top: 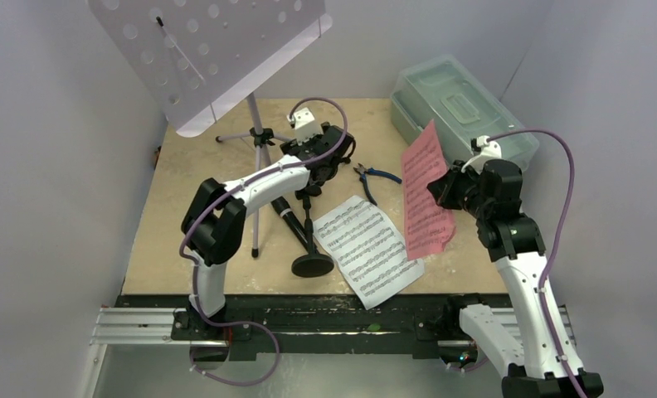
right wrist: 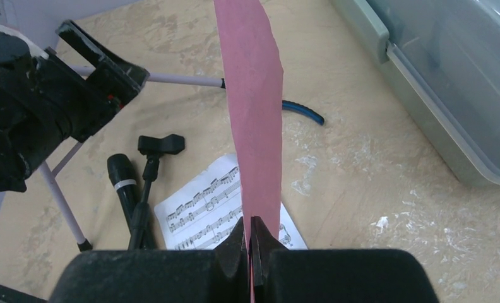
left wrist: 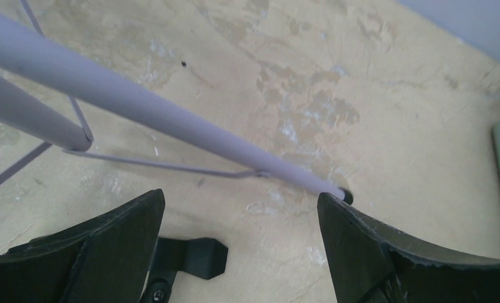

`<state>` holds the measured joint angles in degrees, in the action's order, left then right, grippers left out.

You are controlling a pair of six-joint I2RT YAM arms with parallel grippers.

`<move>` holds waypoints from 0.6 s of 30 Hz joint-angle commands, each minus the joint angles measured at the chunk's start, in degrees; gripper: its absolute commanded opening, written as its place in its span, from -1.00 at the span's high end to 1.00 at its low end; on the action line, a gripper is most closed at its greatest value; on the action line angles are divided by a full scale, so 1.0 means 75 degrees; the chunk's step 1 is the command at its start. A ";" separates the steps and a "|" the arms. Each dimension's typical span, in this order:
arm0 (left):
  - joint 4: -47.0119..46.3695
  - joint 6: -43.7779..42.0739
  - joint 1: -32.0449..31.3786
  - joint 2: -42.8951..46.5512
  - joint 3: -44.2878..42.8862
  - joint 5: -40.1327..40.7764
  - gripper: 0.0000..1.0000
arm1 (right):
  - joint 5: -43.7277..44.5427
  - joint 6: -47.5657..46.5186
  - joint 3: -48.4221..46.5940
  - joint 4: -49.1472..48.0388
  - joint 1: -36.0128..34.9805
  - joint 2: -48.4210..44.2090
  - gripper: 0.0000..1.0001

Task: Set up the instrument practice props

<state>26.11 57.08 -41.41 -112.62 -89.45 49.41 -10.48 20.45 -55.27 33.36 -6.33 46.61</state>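
Observation:
The lavender music stand (top: 259, 141) stands upright at the back left, its hole-punched tray (top: 209, 50) tilted overhead. My left gripper (top: 321, 153) hovers open beside the stand's legs, nothing between its fingers (left wrist: 374, 252); a lavender leg (left wrist: 172, 120) runs just beyond the tips. The black microphone (top: 288, 217) and the mic stand (top: 313, 265) lie flat on the table, the stand's clip (left wrist: 190, 255) below my left gripper. My right gripper (right wrist: 250, 230) is shut on the pink sheet (right wrist: 250, 95), lifted on edge. The white sheet (top: 368, 249) lies flat at the front middle.
Blue-handled pliers (top: 375, 176) lie between the two grippers. A clear lidded box (top: 458, 104) sits at the back right, close behind the pink sheet. Grey walls close in the table on the left, back and right.

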 commanded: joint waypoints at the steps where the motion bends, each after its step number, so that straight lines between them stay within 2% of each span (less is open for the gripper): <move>1: 0.0004 0.0666 0.0193 -0.0112 -0.0729 0.1177 -0.83 | -0.0322 -0.0164 -0.0055 0.0024 0.0015 -0.0161 1.00; 4: 0.1313 0.1909 0.0405 -0.0458 -0.1494 0.1326 -0.76 | -0.0316 -0.0222 -0.0120 0.0035 0.0012 -0.0229 1.00; 7: 0.2149 0.2488 0.0523 -0.0948 -0.2287 0.1367 -0.71 | -0.0328 -0.0295 -0.0205 0.0067 0.0019 -0.0284 1.00; 12: 0.2006 0.2684 0.0559 -0.1156 -0.2495 0.1555 -0.57 | -0.0400 -0.0400 -0.0351 0.0154 0.0016 -0.0353 1.00; 18: 0.2272 0.3096 0.0574 -0.1295 -0.2616 0.1890 -0.25 | -0.0739 -0.0484 -0.0531 0.0276 0.0009 -0.0422 1.00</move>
<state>41.43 76.99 -37.26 -122.19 -106.08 59.24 -13.21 18.44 -56.25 35.14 -6.33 44.49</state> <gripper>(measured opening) 0.671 0.004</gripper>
